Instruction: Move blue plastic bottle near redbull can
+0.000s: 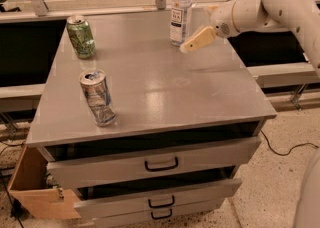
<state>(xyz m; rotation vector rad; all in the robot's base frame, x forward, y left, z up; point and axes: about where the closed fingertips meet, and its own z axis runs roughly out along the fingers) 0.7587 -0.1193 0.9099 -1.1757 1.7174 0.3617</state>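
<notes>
The blue plastic bottle (180,14) stands upright at the back of the grey cabinet top (165,92), clear with a white cap and a white label. The redbull can (97,97), silver and blue with a dented middle, stands near the front left. My gripper (187,47) reaches in from the right on the white arm (260,9). Its cream tip hangs just right of the bottle's lower half, close to it and slightly above the surface. It holds nothing that I can see.
A green can (81,37) stands at the back left of the top. Below are drawers (160,164), the lower ones pulled partly out. A cardboard box (35,192) sits on the floor at the left. A metal rail and glass run along the back edge.
</notes>
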